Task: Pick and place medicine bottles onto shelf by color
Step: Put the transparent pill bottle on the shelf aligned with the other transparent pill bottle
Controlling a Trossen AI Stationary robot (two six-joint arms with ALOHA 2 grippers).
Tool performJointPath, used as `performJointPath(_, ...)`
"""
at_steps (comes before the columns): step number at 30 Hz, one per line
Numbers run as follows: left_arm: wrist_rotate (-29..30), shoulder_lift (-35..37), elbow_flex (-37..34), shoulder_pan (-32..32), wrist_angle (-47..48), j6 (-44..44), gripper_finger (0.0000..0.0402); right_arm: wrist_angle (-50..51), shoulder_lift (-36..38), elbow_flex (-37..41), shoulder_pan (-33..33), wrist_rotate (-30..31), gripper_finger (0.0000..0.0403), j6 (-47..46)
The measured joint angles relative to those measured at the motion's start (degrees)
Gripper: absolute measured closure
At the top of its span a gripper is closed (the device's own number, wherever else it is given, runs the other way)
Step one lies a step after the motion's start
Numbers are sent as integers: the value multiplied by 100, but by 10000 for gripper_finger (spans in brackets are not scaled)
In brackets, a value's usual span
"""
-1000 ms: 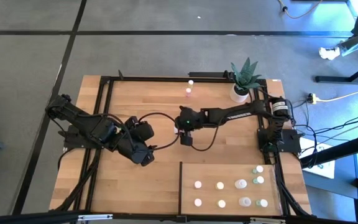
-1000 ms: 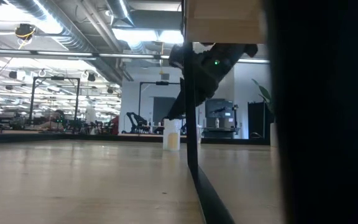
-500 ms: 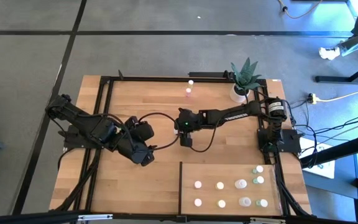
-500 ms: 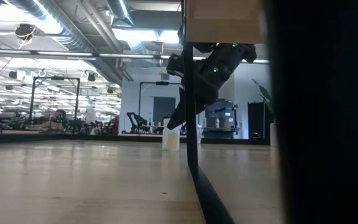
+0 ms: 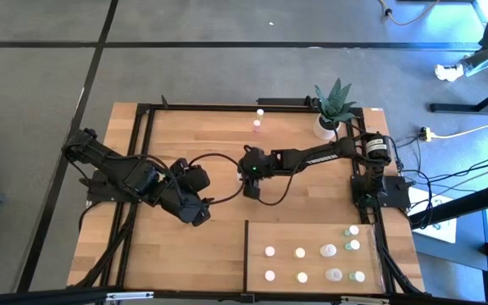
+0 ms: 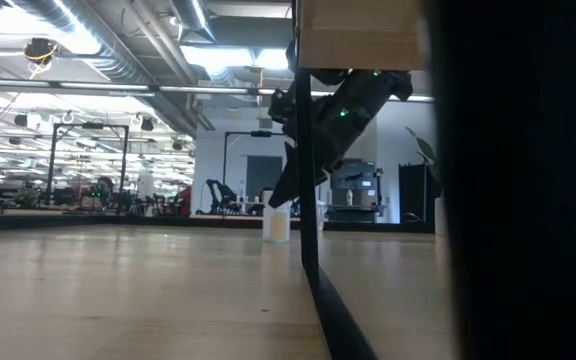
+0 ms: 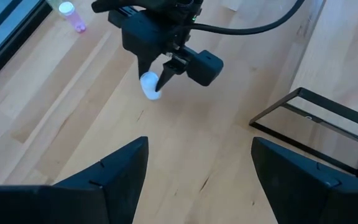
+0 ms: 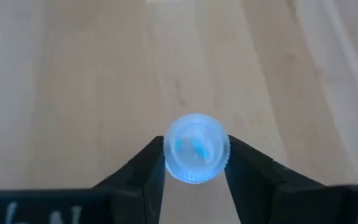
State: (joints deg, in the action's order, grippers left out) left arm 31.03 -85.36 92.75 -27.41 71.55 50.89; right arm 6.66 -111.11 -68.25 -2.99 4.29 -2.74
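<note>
Now, by label:
Right gripper point(image 8: 194, 163): seen near table centre in the high view point(image 5: 252, 185), pointed down; fingers point(image 8: 143, 169) are pressed on both sides of a small bottle, so it is grasped.
Grasped bottle point(image 8: 196, 148): whitish-blue ribbed cap, seen end-on between the right fingers; in the left wrist view it shows as a pale blob point(image 7: 150, 86) at the fingertips, at or just above the tabletop, contact with the wood can't be told.
Left gripper point(image 7: 197, 168): at about 9 o'clock from the right gripper, well apart, over the left half of the table point(image 5: 195, 212); jaws spread wide, nothing between them.
Shelf point(image 5: 312, 233): pale panel at the table's 5 o'clock corner, dark edge along its left side.
Bottles on shelf: whitish ones point(image 5: 270, 252) in two rows on the left part, greenish ones point(image 5: 346, 231) clustered toward the right edge.
Pink bottle point(image 5: 257, 126): standing at 12 o'clock of the right gripper, near the far table edge, with a white-capped one point(image 5: 260, 112) just beyond it.
Plant pot point(image 5: 326, 127): white pot with green plant, at the 1 o'clock corner of the table, beside the right arm's base.
Low view: a pale bottle point(image 6: 277, 224) is seen under the dark gripper point(image 6: 288, 185), just left of a dark upright post point(image 6: 308, 180); probably the grasped one.
</note>
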Motion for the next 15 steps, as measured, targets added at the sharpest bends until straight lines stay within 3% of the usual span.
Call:
performJointPath(7,-2,0,0,-1,0,0,123,45,33,-10,-1,96,244,-175)
performJointPath(15,-45,0,2,-1,2,-2,123,1216,574,-415,95,-132,262,-336)
